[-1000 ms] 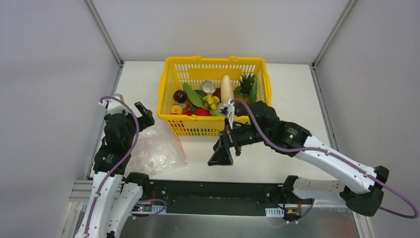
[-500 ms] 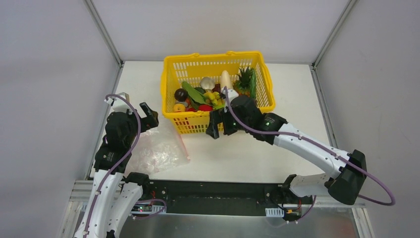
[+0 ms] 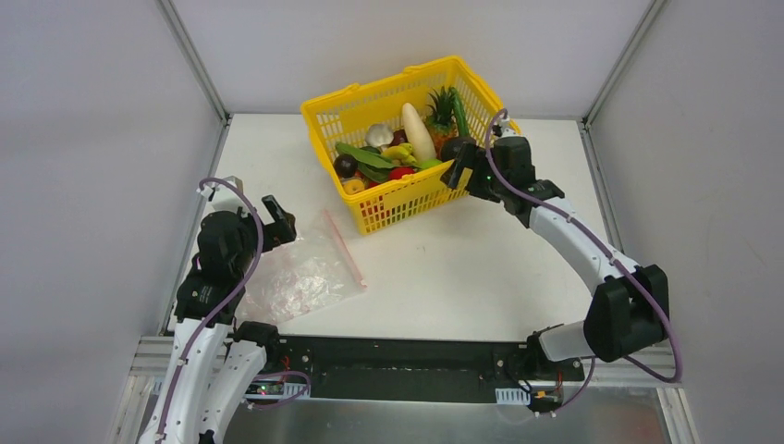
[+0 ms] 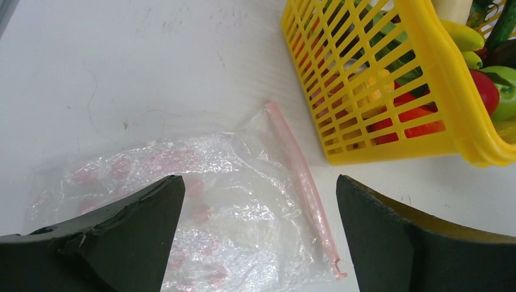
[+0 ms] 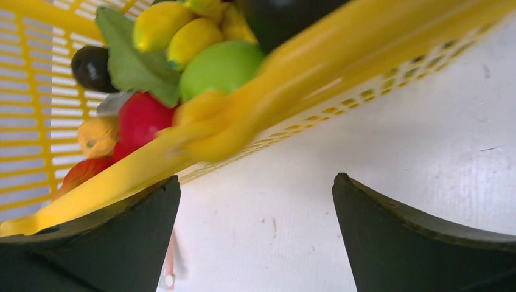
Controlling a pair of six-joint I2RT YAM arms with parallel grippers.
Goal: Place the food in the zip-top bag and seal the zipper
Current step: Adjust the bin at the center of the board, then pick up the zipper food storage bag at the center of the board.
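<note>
The zip-top bag [image 3: 300, 277] lies flat at 8 o'clock from the basket [image 3: 407, 199], zipper [image 3: 344, 248] facing it, keeping the food [image 3: 398, 153] close for transfer; we read both jaws spread, empty; the left gripper [image 4: 258, 182] hovers over the bag; the right gripper [image 5: 255, 179] sits at the basket's 4 o'clock rim, possibly touching.

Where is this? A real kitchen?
Probably not: it looks like a robot lab booth. Grey walls box in a white table, a left arm and right arm stand at its edge, and the basket holds toy food.
</note>
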